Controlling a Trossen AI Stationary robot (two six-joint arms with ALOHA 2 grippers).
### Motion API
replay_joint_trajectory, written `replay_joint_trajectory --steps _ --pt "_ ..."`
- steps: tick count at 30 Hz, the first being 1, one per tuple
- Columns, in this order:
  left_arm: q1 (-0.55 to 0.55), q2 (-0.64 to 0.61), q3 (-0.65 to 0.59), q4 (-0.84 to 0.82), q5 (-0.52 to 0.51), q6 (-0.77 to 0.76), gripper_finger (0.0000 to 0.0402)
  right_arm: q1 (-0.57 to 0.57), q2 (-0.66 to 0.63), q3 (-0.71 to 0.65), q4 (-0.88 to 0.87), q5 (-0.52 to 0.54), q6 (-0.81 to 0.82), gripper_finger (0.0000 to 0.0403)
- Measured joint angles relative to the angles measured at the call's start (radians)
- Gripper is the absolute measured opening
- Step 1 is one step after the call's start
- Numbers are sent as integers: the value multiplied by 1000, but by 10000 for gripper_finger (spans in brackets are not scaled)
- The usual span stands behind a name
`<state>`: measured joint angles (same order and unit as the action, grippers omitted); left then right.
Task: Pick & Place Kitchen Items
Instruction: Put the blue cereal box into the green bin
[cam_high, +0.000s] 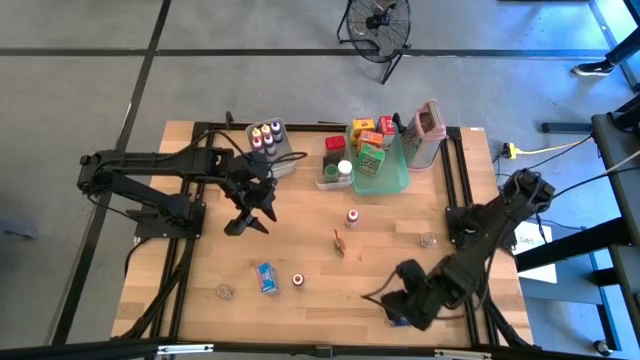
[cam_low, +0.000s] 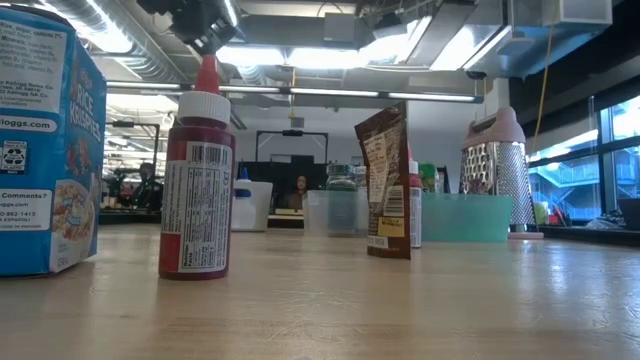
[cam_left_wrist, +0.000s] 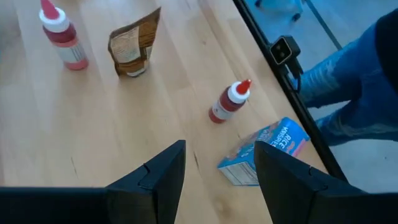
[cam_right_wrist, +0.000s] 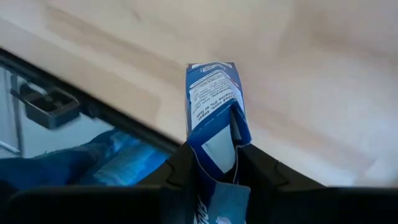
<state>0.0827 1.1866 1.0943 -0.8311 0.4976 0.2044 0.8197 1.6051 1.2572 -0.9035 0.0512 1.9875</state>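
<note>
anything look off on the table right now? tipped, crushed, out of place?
Yes. The blue carton pinched in the right gripper looks dented at the gripped end, at the table's near edge. The cereal box stands upright on the wood. Left gripper hangs open, empty.

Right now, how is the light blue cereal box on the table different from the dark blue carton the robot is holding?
The light blue cereal box stands upright on the wooden table, untouched; the dark blue carton is pinched between the right gripper's fingers near the table's front edge. The cereal box is pale blue; the carton is deeper blue with a white label. The cereal box stands nearer the left gripper, which hangs open. Both are small cardboard packs.
</note>
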Motion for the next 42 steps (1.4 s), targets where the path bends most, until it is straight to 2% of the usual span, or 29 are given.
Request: replay_joint_trajectory --steps 4,11,14,18,26,34,39,42 --pt "28 0 0 14 2 1 185 -97 0 136 -196 37 -199 88" --pt "117 0 0 21 4 52 185 -267 -3 437 -686 112 -509 88" --pt "150 0 0 -13 43 53 185 -366 -69 449 -649 179 -736 88" --pt "189 0 0 -49 51 55 185 -548 -142 445 -664 241 -933 88" --pt "252 -1 0 -58 55 4 185 -900 -154 441 -667 210 -1424 88" --pt "319 -3 0 -49 100 -68 185 -1164 -151 355 -667 176 -1704 88" --pt "337 -3 0 -39 104 -102 185 -1280 -151 236 -645 173 -1824 88" --pt "345 -3 0 -25 104 -114 185 -1319 -151 158 -548 110 -1909 88"
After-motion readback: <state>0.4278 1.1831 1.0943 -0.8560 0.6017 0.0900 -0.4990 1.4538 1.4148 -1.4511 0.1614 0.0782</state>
